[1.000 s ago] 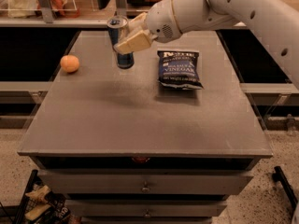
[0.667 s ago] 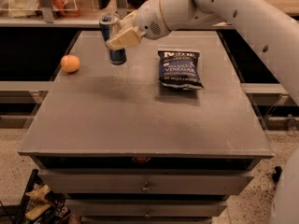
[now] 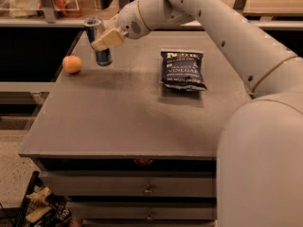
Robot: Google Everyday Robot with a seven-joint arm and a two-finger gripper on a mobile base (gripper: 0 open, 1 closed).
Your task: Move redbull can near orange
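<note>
Gripper [image 3: 106, 38] at the table's [image 3: 128, 122] far left, clamped around the can [image 3: 103, 56], fingers pressed to its sides. Orange [image 3: 72, 64] just left of the can, not touching. Bag [image 3: 182, 70] lying flat, well apart, right.

Cream-tan gripper [image 3: 106, 38] up at the far-left of the counter [image 3: 128, 122], clasped across the can [image 3: 101, 53], which is deep blue below and silver at the top. Left of it sits the orange [image 3: 72, 64], plain bright orange with no markings. The arm [image 3: 213, 22] is off-white with thin tan bands at the joints. The bag [image 3: 182, 70] is dark navy with white lettering. The counter is flat grey-brown and unpatterned, with darker grey drawers [image 3: 128, 186] beneath.
</note>
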